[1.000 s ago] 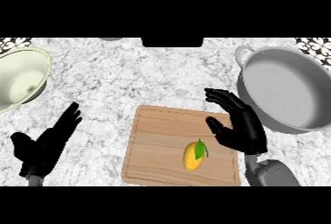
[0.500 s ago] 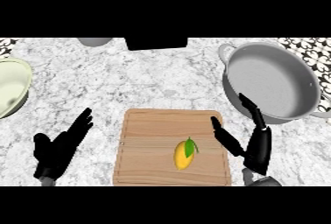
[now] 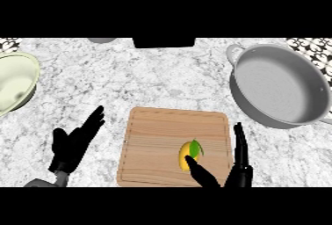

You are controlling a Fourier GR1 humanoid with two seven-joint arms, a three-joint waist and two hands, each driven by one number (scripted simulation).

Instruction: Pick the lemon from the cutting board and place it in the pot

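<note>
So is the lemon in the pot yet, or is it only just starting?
Only just starting. The lemon lies on the cutting board, and the pot has nothing in it. The right hand sits open beside the lemon, its thumb at the near end, not gripping. The left hand is held open above the counter. Grasping, lifting and placing are left.

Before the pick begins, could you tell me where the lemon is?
In the head view, the lemon lies on the cutting board's lower right part, just above the right hand's thumb.
</note>
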